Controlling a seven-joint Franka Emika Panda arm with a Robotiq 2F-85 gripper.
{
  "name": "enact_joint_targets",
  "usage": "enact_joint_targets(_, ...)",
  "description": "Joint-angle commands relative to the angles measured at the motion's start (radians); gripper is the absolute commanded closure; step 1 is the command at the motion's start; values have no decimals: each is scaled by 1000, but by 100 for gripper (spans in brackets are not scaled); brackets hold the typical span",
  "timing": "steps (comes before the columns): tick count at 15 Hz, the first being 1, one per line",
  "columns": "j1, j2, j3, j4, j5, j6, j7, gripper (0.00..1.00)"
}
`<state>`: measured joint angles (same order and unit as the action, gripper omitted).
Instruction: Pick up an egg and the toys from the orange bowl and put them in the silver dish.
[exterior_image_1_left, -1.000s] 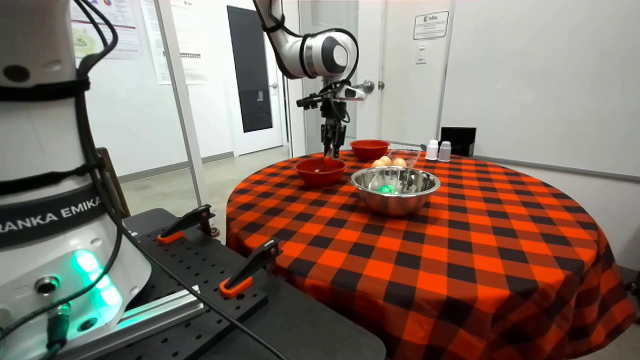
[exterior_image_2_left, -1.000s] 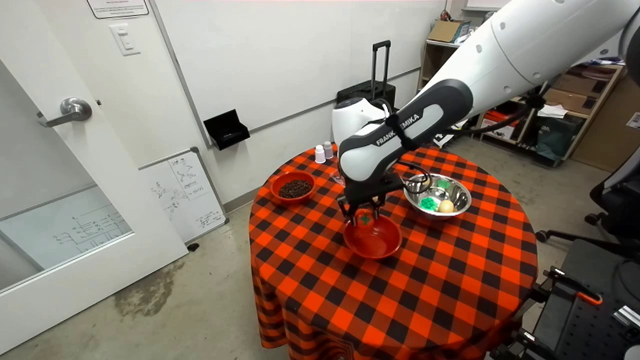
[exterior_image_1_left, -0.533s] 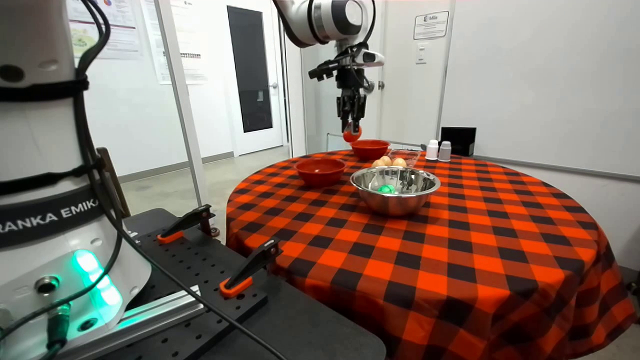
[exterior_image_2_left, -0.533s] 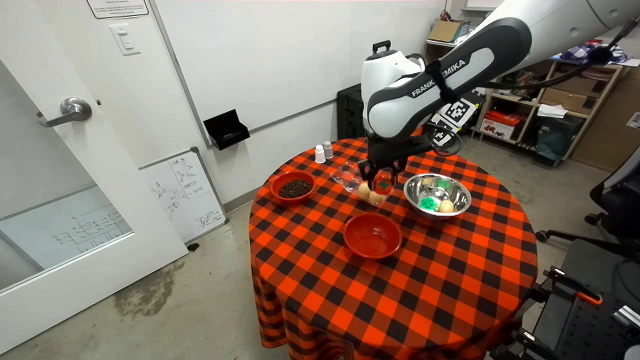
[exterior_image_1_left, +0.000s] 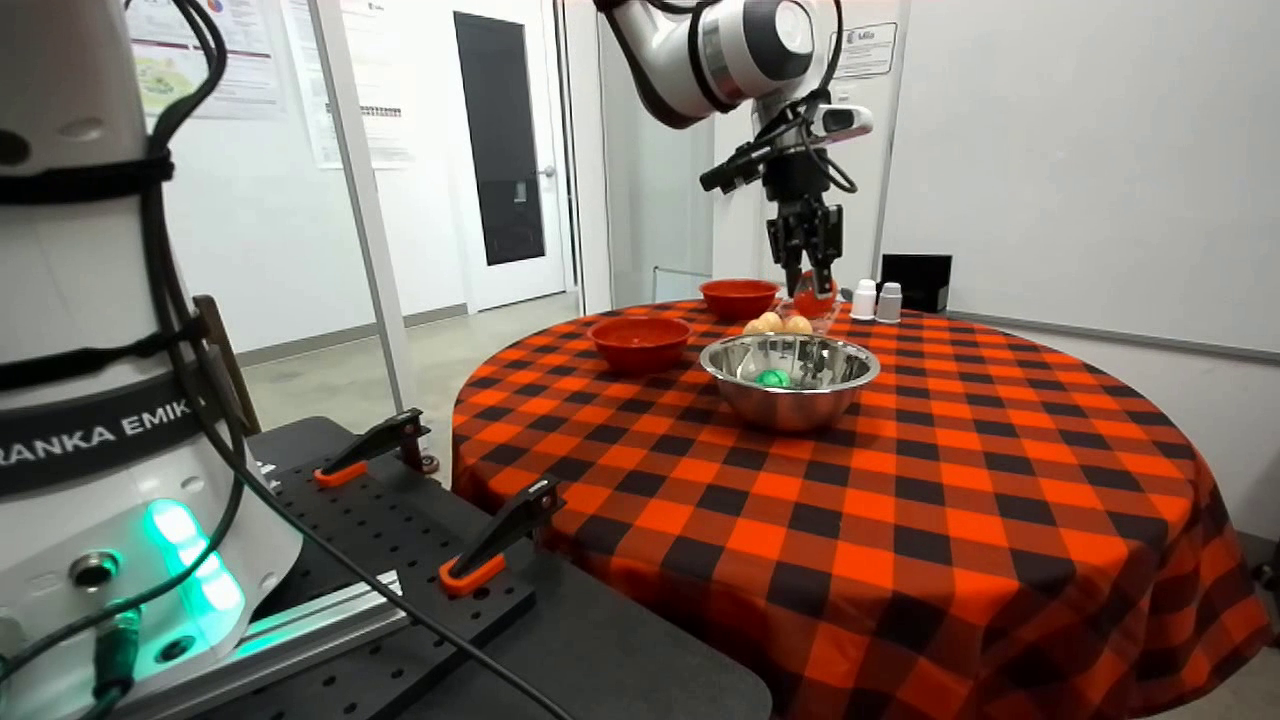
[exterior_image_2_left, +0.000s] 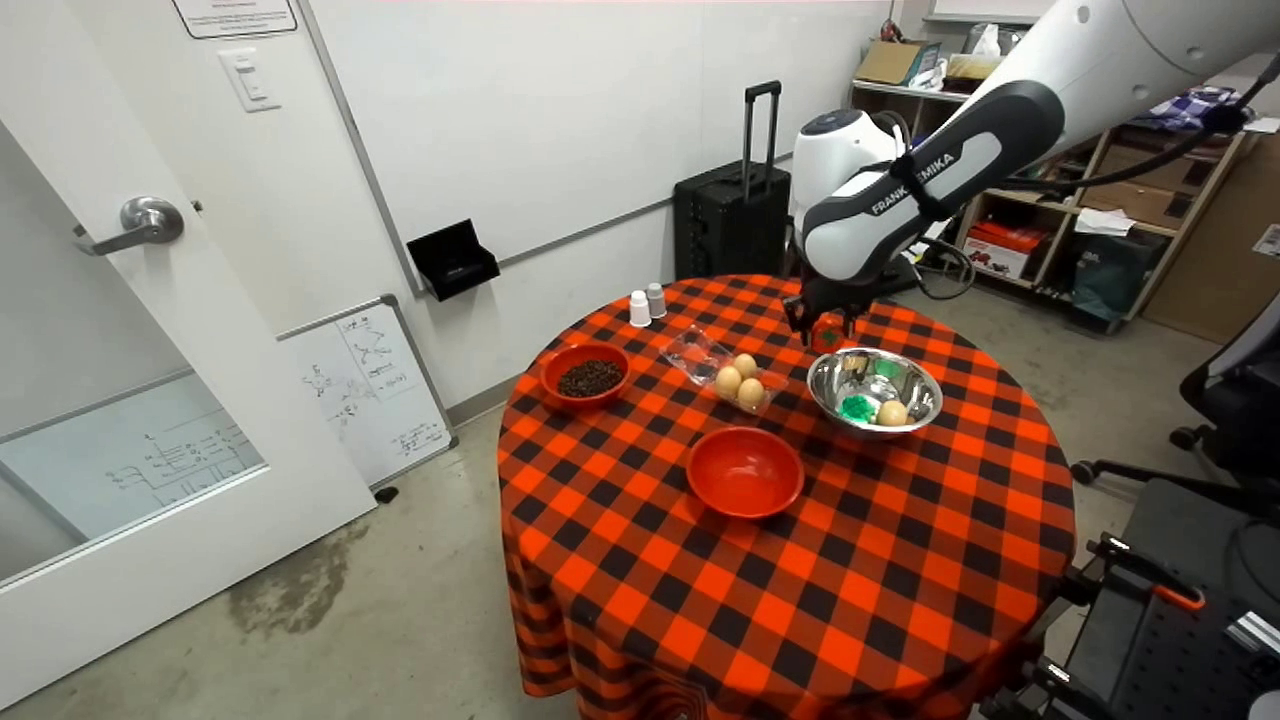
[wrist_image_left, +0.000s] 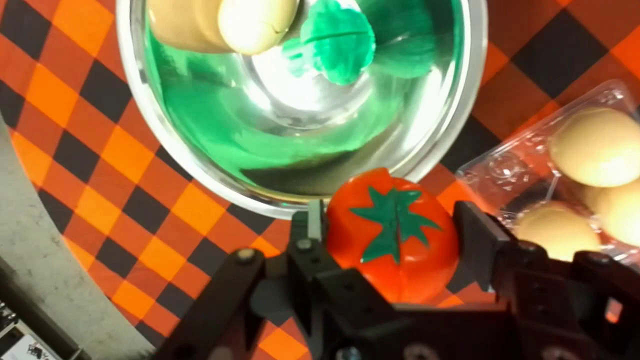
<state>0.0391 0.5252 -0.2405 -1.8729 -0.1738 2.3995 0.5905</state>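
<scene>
My gripper (wrist_image_left: 392, 230) is shut on a red toy tomato (wrist_image_left: 395, 240) with a green star-shaped top. In both exterior views the gripper (exterior_image_1_left: 808, 283) (exterior_image_2_left: 828, 318) holds the tomato (exterior_image_1_left: 815, 297) (exterior_image_2_left: 827, 335) in the air by the rim of the silver dish (exterior_image_1_left: 790, 408) (exterior_image_2_left: 925, 395). In the wrist view the tomato overlaps the dish's rim (wrist_image_left: 185, 167). Inside the dish lie a pale tan egg (wrist_image_left: 255, 25) (exterior_image_2_left: 892, 413) and a green toy (wrist_image_left: 340, 42) (exterior_image_2_left: 858, 408). The orange bowl (exterior_image_2_left: 745, 475) (exterior_image_1_left: 640, 347) beside it shows nothing inside.
A clear carton (exterior_image_2_left: 695, 352) (wrist_image_left: 495, 172) holds 3 eggs (exterior_image_2_left: 740, 380) next to the dish. Another orange-red bowl (exterior_image_2_left: 565, 398) holds dark beans (exterior_image_2_left: 590, 378). White and grey cups (exterior_image_2_left: 640, 308) (exterior_image_1_left: 888, 302) stand near the table's edge.
My gripper has lifted the toy tomato out of the orange bowl and carried it across, past the egg carton, to the silver dish's rim. The bowls and dish have not moved.
</scene>
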Motion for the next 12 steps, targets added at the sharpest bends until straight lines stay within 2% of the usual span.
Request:
enact_joint_targets(1,-3,61,-31,8,-28,34,17,62)
enact_joint_targets(8,-10,111,-64,-15,-15,30,7,62)
enact_joint_targets(9,-13,113,-62,-20,-10,30,1,12)
enact_joint_targets(10,-14,110,-61,-27,-8,29,-3,10)
enact_joint_targets(12,-16,74,-51,-60,-2,29,-24,0)
